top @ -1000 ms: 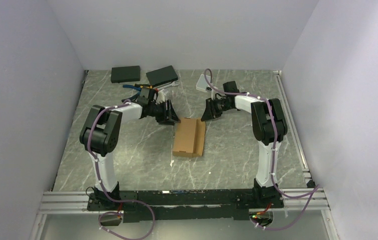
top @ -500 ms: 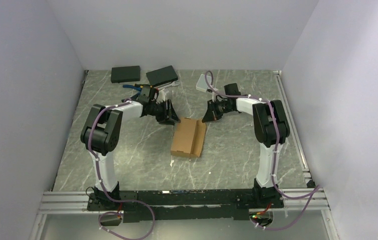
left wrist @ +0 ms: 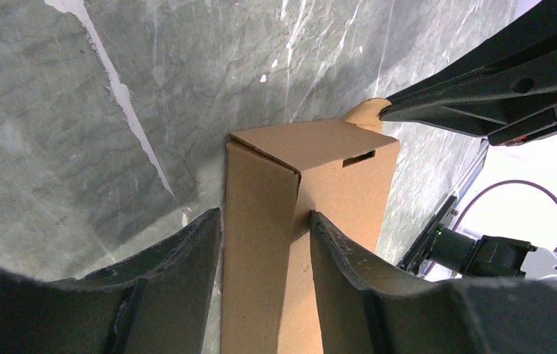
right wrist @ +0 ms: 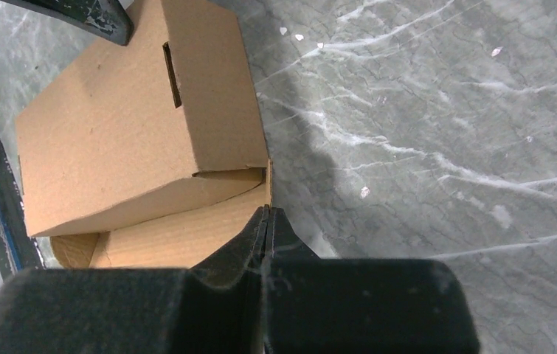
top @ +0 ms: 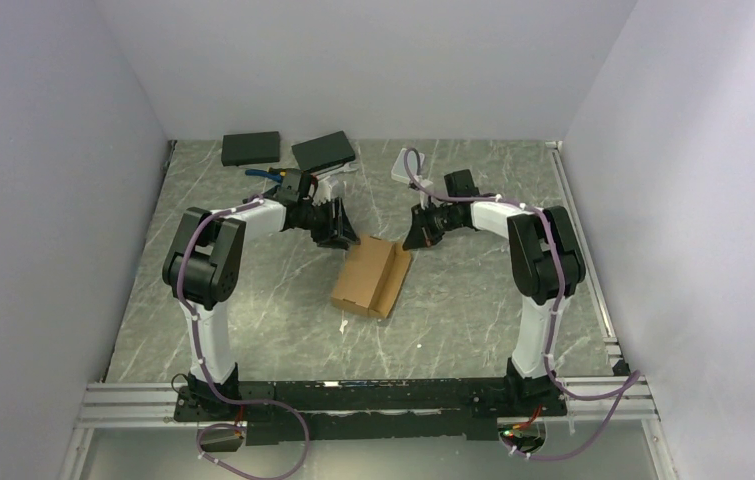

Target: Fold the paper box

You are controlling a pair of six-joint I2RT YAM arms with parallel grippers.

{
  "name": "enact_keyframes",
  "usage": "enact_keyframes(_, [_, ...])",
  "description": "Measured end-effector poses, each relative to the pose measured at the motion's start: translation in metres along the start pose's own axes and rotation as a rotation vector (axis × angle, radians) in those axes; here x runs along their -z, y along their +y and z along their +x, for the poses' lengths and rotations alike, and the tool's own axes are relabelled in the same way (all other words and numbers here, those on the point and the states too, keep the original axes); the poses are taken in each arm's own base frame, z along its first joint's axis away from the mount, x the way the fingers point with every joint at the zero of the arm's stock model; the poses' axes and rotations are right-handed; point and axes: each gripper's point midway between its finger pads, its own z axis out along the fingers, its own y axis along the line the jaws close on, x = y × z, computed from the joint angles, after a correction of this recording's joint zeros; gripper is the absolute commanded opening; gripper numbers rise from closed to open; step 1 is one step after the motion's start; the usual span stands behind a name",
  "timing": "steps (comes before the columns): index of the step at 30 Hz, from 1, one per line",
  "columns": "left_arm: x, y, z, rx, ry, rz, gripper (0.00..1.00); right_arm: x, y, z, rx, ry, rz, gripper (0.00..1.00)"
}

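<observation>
The paper box (top: 366, 280), brown cardboard and partly folded, lies mid-table with one long side wall raised. My left gripper (top: 342, 238) is at its far left corner. In the left wrist view my left gripper (left wrist: 265, 215) has one finger beside the side wall of the paper box (left wrist: 257, 243) and the other on its top panel, both touching it. My right gripper (top: 414, 236) is at the far right corner. In the right wrist view my right gripper (right wrist: 266, 209) is shut, tips together against the corner edge of the paper box (right wrist: 127, 125), with no cardboard seen between them.
Two flat black boxes (top: 251, 148) (top: 323, 150) lie at the back left. A small white case (top: 403, 162) sits behind the right arm. A metal rail (top: 580, 235) runs along the table's right edge, and walls close in both sides.
The right gripper has shut at the box's corner. The box has turned, its near end swinging to the left, with the left gripper staying on the box.
</observation>
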Motion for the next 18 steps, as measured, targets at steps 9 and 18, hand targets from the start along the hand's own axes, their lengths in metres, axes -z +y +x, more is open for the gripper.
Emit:
enact_keyframes(9, [-0.001,0.0,0.001,-0.015,0.005,0.007,0.52,-0.001,0.009,0.003,0.064,0.026,0.064,0.0])
enact_keyframes(18, [-0.001,0.0,0.001,-0.024,0.007,0.009,0.52,-0.001,0.013,0.007,0.099,0.044,0.113,0.04])
